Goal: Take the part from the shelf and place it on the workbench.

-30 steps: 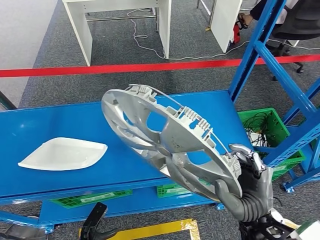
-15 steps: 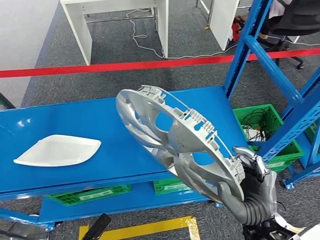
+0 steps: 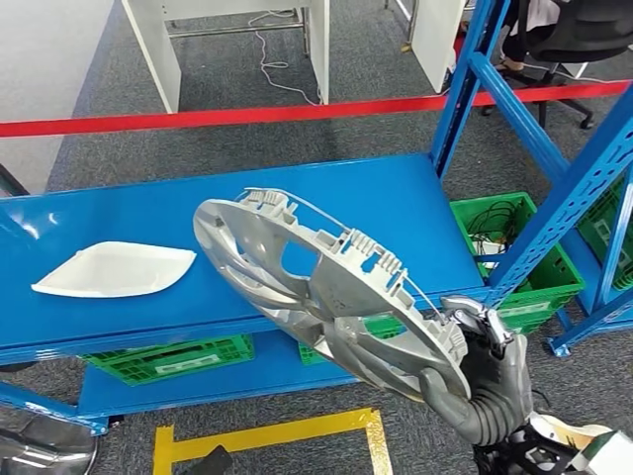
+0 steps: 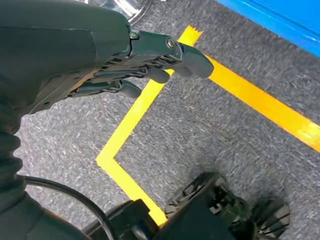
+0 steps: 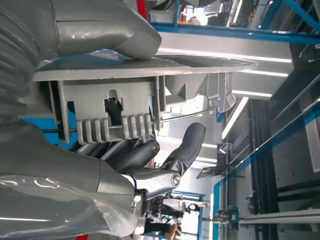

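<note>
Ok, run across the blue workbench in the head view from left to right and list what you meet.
white part lying flat on the blue workbench → silver wheel cover, tilted and held at its rim → right hand gripping that rim → green crate with cables, beside the bench's right end.

Held at its near rim by the right hand (image 3: 489,381), wheel cover (image 3: 328,287) tilted above the surface's (image 3: 224,213) front edge. Left of it, flat on the surface, a white panel (image 3: 116,269). Under the surface, crates (image 3: 168,358) on a lower shelf (image 3: 238,384). Right of the surface, rack uprights (image 3: 478,69). Behind, red barrier tape (image 3: 224,117). Near the feet, a taped corner (image 4: 124,135), left hand (image 4: 113,55) above it.
</note>
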Controlling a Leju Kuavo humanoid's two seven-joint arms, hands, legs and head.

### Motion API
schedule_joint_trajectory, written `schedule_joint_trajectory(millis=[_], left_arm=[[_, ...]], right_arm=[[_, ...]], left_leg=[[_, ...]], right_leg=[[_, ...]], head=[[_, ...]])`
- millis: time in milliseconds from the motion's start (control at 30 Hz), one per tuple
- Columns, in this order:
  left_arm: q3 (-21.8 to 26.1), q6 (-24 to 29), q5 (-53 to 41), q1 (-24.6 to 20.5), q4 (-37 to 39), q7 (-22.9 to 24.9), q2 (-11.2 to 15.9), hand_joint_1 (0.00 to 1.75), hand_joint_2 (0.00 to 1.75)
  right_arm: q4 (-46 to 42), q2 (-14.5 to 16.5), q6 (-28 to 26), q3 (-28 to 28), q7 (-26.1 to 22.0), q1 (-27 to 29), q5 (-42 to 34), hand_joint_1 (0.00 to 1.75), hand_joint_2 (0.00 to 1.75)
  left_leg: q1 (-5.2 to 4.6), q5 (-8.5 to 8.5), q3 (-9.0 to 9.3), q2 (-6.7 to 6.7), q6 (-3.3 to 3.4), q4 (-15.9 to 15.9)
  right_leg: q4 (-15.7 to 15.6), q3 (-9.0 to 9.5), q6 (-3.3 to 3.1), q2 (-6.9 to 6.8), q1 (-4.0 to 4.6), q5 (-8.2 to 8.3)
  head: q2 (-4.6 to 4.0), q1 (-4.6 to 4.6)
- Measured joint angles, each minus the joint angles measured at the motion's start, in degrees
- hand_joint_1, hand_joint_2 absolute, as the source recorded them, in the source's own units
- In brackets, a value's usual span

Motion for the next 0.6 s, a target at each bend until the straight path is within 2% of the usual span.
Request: schedule_joint_trajectory(millis=[67, 100, 133, 200, 233, 267, 300, 333, 367, 400, 433, 467, 500, 533, 567, 600], left_arm=[[-0.6, -0.1, 0.3, 0.2, -1.0, 0.3, 0.3, 0.0, 1.75], [-0.8, -0.2, 0.4, 0.3, -1.4, 0.4, 0.3, 0.0, 1.75], [-1.0, -0.2, 0.4, 0.4, -1.8, 0.4, 0.4, 0.0, 1.75], [-1.2, -0.2, 0.5, 0.5, -2.3, 0.4, 0.5, 0.0, 1.75], [-1.2, -0.2, 0.5, 0.6, -2.4, 0.4, 0.5, 0.0, 1.75], [-1.3, -0.2, 0.5, 0.6, -2.6, 0.4, 0.5, 0.0, 1.75], [-1.4, -0.2, 0.5, 0.7, -2.6, 0.4, 0.5, 0.0, 1.75], [-1.5, -0.2, 0.6, 0.7, -2.7, 0.4, 0.5, 0.0, 1.75], [-1.6, -0.3, 0.6, 0.8, -2.8, 0.4, 0.5, 0.0, 1.75], [-1.7, -0.3, 0.6, 0.8, -3.0, 0.4, 0.5, 0.0, 1.75], [-1.8, -0.2, 0.7, 0.8, -3.1, 0.4, 0.6, 0.0, 1.75], [-2.0, -0.2, 0.7, 0.9, -3.3, 0.4, 0.6, 0.0, 1.75], [-2.1, -0.2, 0.7, 0.9, -3.5, 0.4, 0.7, 0.0, 1.75], [-2.2, -0.2, 0.7, 1.1, -3.6, 0.5, 0.9, 0.0, 1.75], [-2.4, -0.2, 0.9, 1.3, -3.8, 0.5, 1.1, 0.0, 1.75], [-2.6, 0.0, 1.2, 1.7, -4.1, 0.6, 1.4, 0.0, 1.75]], right_arm=[[0.2, 0.2, 0.0, 0.0, 0.2, -0.1, 0.2, 1.75, 1.75], [0.3, 0.2, 0.0, 0.0, 0.3, -0.1, 0.2, 1.75, 1.75], [0.4, 0.2, 0.0, 0.0, 0.3, -0.2, 0.3, 1.75, 1.75], [0.7, 0.2, 0.0, 0.0, 0.3, -0.2, 0.3, 1.75, 1.75], [0.8, 0.2, 0.1, 0.0, 0.4, -0.2, 0.3, 1.75, 1.75], [0.9, 0.2, 0.1, 0.0, 0.4, -0.2, 0.3, 1.75, 1.75], [1.1, 0.2, 0.1, 0.0, 0.4, -0.2, 0.3, 1.75, 1.75], [1.2, 0.2, 0.1, 0.0, 0.4, -0.2, 0.3, 1.75, 1.75], [1.2, 0.2, 0.1, 0.0, 0.4, -0.2, 0.3, 1.75, 1.75], [1.2, 0.2, 0.1, 0.0, 0.4, -0.3, 0.3, 1.75, 1.75], [1.3, 0.2, 0.1, 0.0, 0.4, -0.4, 0.3, 1.75, 1.75], [1.3, 0.2, 0.1, 0.0, 0.5, -0.5, 0.4, 1.75, 1.75], [1.3, 0.2, 0.0, 0.0, 0.6, -0.5, 0.6, 1.75, 1.75], [1.3, 0.2, -0.2, -0.1, 0.7, -0.3, 0.8, 1.75, 1.75], [1.3, 0.2, -0.6, -0.1, 0.6, 0.0, 1.0, 1.75, 1.75], [1.4, 0.1, -1.0, -0.1, 0.4, 0.5, 1.0, 1.75, 1.75]], left_leg=[[0.07, 1.2, -0.58, 0.15, 0.37, -0.5], [0.19, 1.94, -1.05, 0.26, 0.72, -0.8], [0.34, 2.7, -1.66, 0.38, 1.02, -1.0], [0.33, 3.98, -3.26, 0.51, 1.4, -0.9], [0.31, 4.57, -4.13, 0.56, 1.4, -0.8], [0.3, 5.16, -5.01, 0.62, 1.37, -0.7], [0.31, 5.71, -5.89, 0.67, 1.27, -0.5], [0.34, 6.23, -6.75, 0.7, 1.13, -0.3], [0.37, 6.69, -7.43, 0.7, 0.92, -0.1], [0.33, 7.11, -8.08, 0.69, 0.67, 0.2], [0.28, 7.58, -8.58, 0.67, 0.37, 0.5], [0.25, 8.06, -8.93, 0.66, 0.07, 0.7], [0.27, 8.56, -9.23, 0.66, -0.26, 0.7], [0.32, 9.07, -9.4, 0.63, -0.59, 0.7], [0.43, 9.02, -9.57, 0.56, -0.9, 0.8], [0.51, 7.97, -9.84, 0.48, -1.24, 1.3]], right_leg=[[-0.1, -0.25, 0.71, 0.01, -0.13, 0.19], [0.5, -0.75, 0.99, 0.02, -0.13, -1.07], [2.2, -1.45, 1.21, 0.03, -0.13, -3.29], [8.6, -3.13, 1.59, 0.03, -0.18, -8.89], [12.0, -3.57, 1.76, 0.02, -0.2, -10.49], [14.3, -3.48, 1.91, 0.02, -0.21, -10.79], [14.8, -2.56, 2.02, 0.01, -0.24, -9.83], [13.3, -0.63, 2.07, 0.0, -0.29, -8.15], [10.0, 2.18, 2.07, -0.02, -0.35, -6.76], [5.7, 5.43, 2.05, -0.02, -0.34, -6.33], [1.7, 8.12, 1.83, 0.02, -0.28, -6.66], [-1.1, 9.75, 1.58, 0.07, -0.18, -7.34], [-2.5, 10.31, 1.24, 0.13, 0.0, -7.87], [-2.9, 9.91, 0.77, 0.15, 0.06, -7.78], [-2.8, 9.37, 0.35, 0.03, 0.04, -7.36], [-2.9, 8.89, -0.18, -0.08, -0.01, -6.89]], head=[[0.0, -0.11], [0.0, -0.03], [0.0, 0.07], [0.0, 0.23], [0.0, 0.23], [0.0, 0.22], [0.0, 0.23], [0.0, 0.22], [0.0, 0.23], [0.0, 0.26], [0.0, 0.23], [0.0, 0.24], [0.0, 0.23], [0.0, 0.2], [0.0, 0.23], [0.0, 0.19]])
